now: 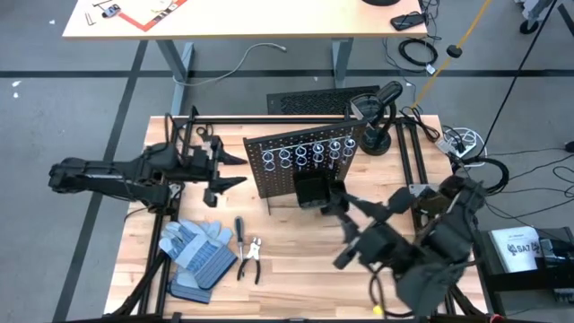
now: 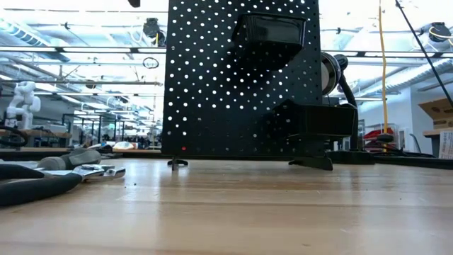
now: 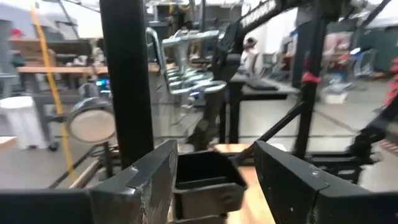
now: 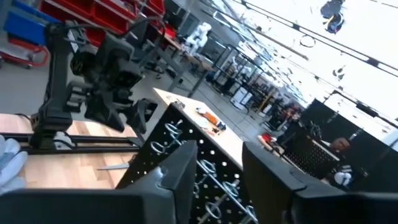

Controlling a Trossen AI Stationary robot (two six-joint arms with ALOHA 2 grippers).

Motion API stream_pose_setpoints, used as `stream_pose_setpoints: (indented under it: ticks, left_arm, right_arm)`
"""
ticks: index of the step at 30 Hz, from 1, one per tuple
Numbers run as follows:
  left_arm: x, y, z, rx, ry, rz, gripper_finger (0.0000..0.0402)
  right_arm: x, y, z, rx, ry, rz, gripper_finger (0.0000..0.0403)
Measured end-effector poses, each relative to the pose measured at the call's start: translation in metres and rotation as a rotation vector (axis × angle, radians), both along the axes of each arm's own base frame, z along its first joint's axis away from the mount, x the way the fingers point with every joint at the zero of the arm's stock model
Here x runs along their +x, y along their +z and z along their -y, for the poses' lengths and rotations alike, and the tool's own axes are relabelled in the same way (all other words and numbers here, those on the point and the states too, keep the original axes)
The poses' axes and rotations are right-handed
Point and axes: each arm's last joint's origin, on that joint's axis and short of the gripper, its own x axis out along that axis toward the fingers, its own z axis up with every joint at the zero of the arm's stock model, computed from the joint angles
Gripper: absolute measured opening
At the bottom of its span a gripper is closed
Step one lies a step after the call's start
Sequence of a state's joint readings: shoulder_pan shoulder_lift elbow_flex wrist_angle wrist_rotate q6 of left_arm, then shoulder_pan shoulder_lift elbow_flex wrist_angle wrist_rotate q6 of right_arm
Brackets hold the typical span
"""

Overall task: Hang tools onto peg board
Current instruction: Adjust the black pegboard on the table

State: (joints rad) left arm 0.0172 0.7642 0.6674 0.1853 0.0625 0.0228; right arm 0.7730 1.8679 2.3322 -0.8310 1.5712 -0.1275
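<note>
The black peg board (image 1: 300, 166) stands upright mid-table on its feet, with a row of silver ring holders (image 1: 314, 151) and a black bin (image 1: 314, 190). Dark-handled pliers (image 1: 252, 258) and a thin screwdriver (image 1: 240, 229) lie flat on the wood near the front left. My left gripper (image 1: 235, 170) is open, level, just left of the board's edge; its wrist view shows the bin (image 3: 205, 180) beyond its fingers. My right gripper (image 1: 334, 208) is raised above the board's near right side. It is open and empty, and looks over the rings (image 4: 217, 186).
Grey-and-blue gloves (image 1: 195, 251) lie at the front left beside the pliers. A black stand (image 1: 377, 135) sits at the far right behind the board. Black frame rails (image 1: 269, 118) border the table. Bare wood (image 2: 233, 212) lies in front of the board.
</note>
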Motion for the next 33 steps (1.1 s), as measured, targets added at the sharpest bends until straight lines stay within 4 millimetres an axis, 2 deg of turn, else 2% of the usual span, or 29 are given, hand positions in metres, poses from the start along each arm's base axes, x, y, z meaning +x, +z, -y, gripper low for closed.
stream_pose_setpoints:
  ticks: [6, 12, 17, 20, 25, 33]
  left_arm:
    - [0.008, -0.003, 0.001, 0.059, 0.113, -0.011, 0.0221]
    - [-0.002, 0.002, 0.006, 0.079, 0.127, 0.02, 0.0221]
    - [-0.014, 0.007, 0.004, 0.088, 0.227, 0.039, 0.0221]
    - [-0.014, 0.006, 0.002, 0.083, 0.308, 0.018, 0.0221]
    - [-0.001, -0.003, 0.003, 0.115, 0.312, -0.042, 0.0221]
    - [0.018, -0.01, -0.002, 0.125, 0.357, -0.059, 0.0221]
  right_arm:
    - [-0.029, 0.011, 0.005, -0.011, 0.052, -0.011, 0.0093]
    - [-0.045, 0.02, 0.007, -0.029, 0.083, -0.027, 0.0126]
    - [-0.046, 0.02, 0.006, -0.06, 0.09, -0.058, 0.0167]
    - [-0.045, 0.02, 0.006, -0.063, 0.094, -0.063, 0.0187]
    - [-0.045, 0.02, 0.006, -0.067, 0.095, -0.067, 0.0206]
    - [-0.045, 0.02, 0.006, -0.069, 0.095, -0.069, 0.0206]
